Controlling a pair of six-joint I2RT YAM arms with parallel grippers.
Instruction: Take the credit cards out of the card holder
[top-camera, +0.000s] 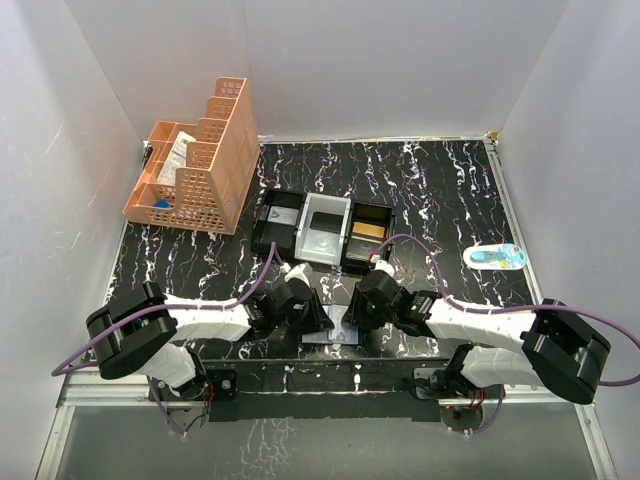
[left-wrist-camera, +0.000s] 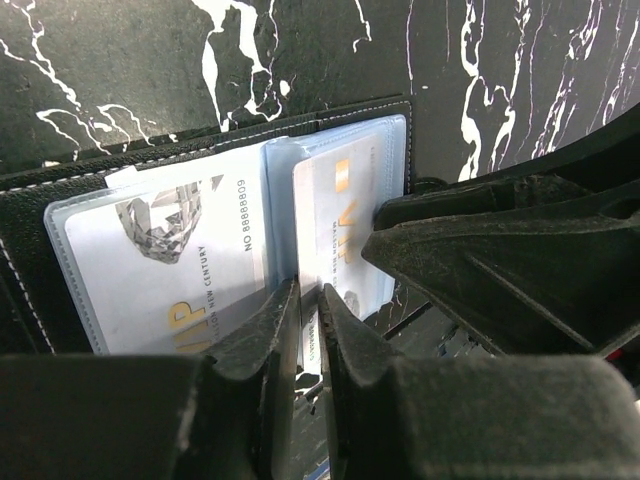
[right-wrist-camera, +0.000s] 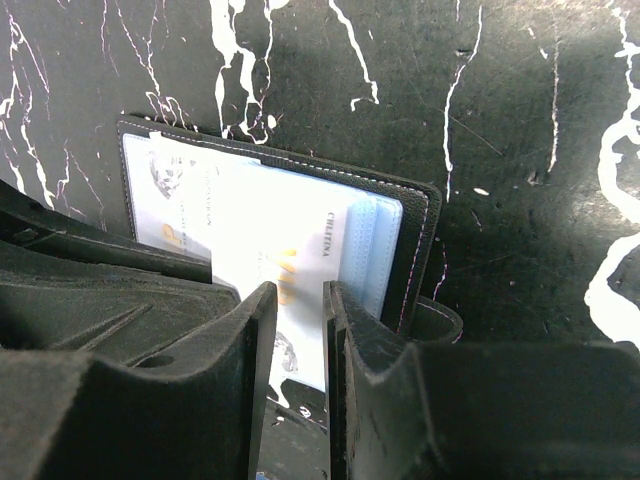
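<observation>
At the far left, an orange slotted plastic organiser basket is standing at the back left of the black, white-veined marble-look table. Next to the right, the left gripper is reaching in low over the near centre of the table. Its fingers are standing nearly together with only a slit between them. The pale lower edge of a blue-white plastic card with gold lettering is sitting in that slit, but the fingers are not yet closed on it.

The flat bifold card holder, with a dark stitched cover and grey-blue clear sleeves, is lying open on the table between the two grippers. It is lying just in front of the black-and-white three-compartment tray. In its left sleeve a second pale card, printed with a silver emblem, is lying flat.

The right gripper is facing the holder from the right. Its fingers are standing narrow, with the gold-lettered card showing in the gap; whether they are clamping it I cannot tell. At the far right, a small white-and-blue oval object is lying well apart from everything else.
</observation>
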